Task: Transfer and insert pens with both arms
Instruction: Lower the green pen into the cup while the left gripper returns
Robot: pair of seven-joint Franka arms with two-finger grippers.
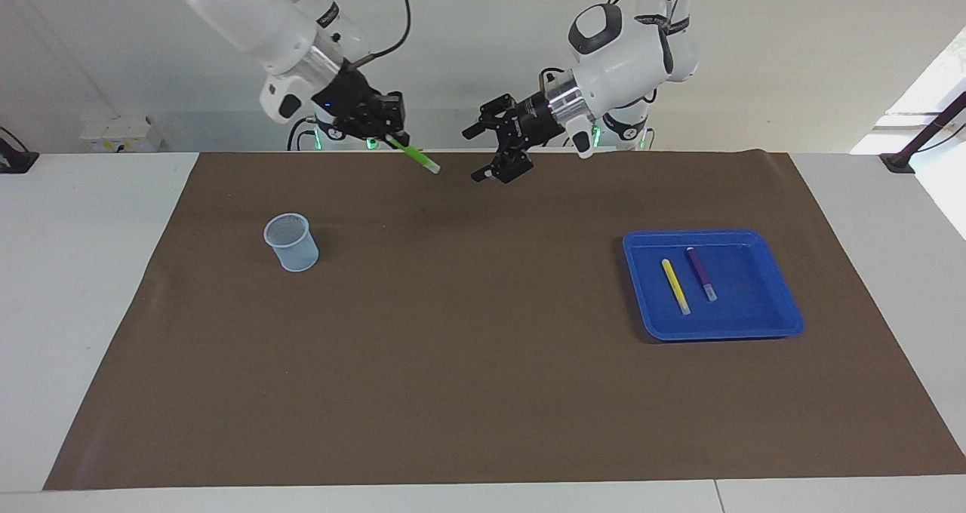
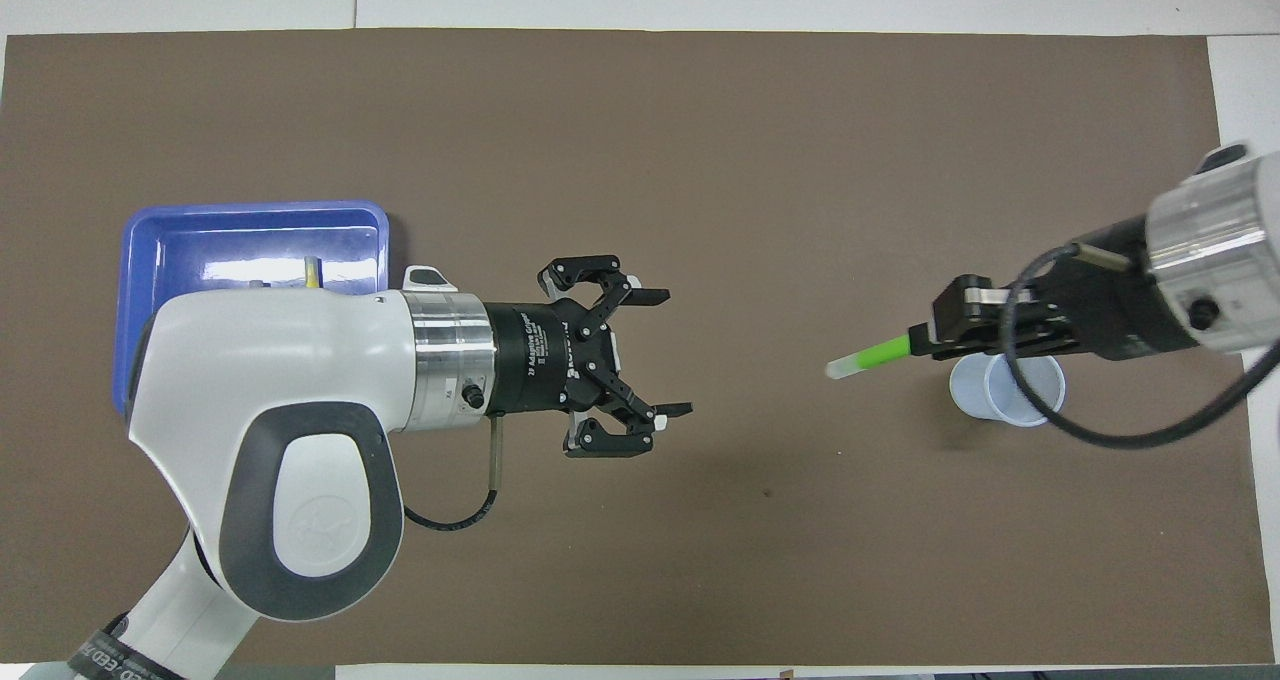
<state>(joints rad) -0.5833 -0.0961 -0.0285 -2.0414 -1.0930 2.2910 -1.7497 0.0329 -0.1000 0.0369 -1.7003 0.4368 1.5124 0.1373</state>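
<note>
A big brown mat [image 1: 483, 392] covers the white table [image 1: 83, 287]. A small pale-blue mesh cup [image 1: 290, 242] stands upright on the mat. A blue tray [image 1: 762, 324] sits flat on the mat, well apart from the cup.

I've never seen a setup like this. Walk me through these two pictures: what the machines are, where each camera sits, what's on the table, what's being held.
Two white robot arms work at a table with a brown mat. One camera faces them; the other looks down from above them. The right gripper, shut, holds a green pen in the air. The left gripper hangs open and empty beside it. On the mat stand a mesh cup and a blue tray holding a yellow pen and a purple pen.
</note>
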